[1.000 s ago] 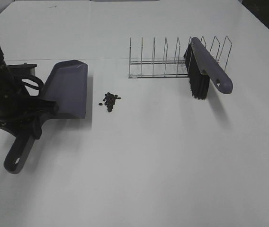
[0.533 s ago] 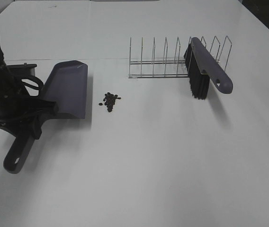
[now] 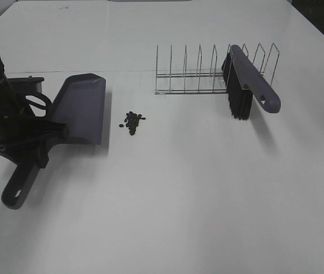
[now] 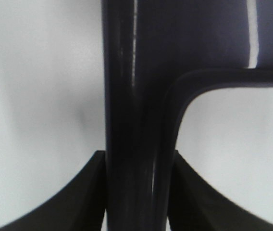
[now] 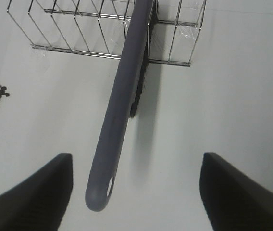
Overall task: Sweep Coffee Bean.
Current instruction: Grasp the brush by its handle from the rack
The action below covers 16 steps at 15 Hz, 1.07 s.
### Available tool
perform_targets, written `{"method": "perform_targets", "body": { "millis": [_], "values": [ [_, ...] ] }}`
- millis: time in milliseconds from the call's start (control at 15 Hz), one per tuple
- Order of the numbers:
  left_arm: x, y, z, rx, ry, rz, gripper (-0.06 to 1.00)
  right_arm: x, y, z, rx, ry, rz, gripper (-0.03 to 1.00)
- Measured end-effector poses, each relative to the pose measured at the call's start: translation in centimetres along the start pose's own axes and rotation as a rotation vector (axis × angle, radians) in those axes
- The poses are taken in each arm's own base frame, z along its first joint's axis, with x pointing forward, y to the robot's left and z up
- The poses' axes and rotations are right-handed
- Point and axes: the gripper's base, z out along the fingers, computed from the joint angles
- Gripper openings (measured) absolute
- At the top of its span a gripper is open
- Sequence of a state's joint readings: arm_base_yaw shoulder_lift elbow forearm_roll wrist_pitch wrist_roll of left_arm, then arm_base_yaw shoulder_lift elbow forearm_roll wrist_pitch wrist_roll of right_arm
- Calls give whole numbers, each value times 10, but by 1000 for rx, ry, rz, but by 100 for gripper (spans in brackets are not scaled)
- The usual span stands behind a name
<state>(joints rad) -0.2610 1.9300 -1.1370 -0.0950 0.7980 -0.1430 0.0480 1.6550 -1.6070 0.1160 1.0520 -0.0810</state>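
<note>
The left fingers (image 4: 86, 202) clamp the dustpan (image 3: 82, 108); the right fingers (image 5: 31, 192), apart beside the brush (image 5: 122, 106), may close off-centre and tip the rack (image 5: 69, 50).

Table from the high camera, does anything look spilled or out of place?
Yes: coffee beans lie spilled in a small loose cluster on the bare table, between the dustpan and the wire rack. The brush sits angled in the rack, handle jutting out.

light: bright, overhead | shadows: soft, on white bench (image 3: 207, 200) | glare: streaks on dustpan handle (image 4: 134, 48) | blur: left wrist close-up soft
</note>
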Motion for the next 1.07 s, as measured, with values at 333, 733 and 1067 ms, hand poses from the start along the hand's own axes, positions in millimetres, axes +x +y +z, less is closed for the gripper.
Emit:
{"method": "perform_targets", "body": {
  "millis": [333,733,1067],
  "values": [
    [0,0,0,0,0,0,35,-42,3,49,10,99,23,63],
    [-1,0,0,3,-16,-1,35,-71,45,122,55,102,-54,62],
    [-2,0,0,4,-18,-1,35,-63,38,179,102,182,-62,59]
  ]
}}
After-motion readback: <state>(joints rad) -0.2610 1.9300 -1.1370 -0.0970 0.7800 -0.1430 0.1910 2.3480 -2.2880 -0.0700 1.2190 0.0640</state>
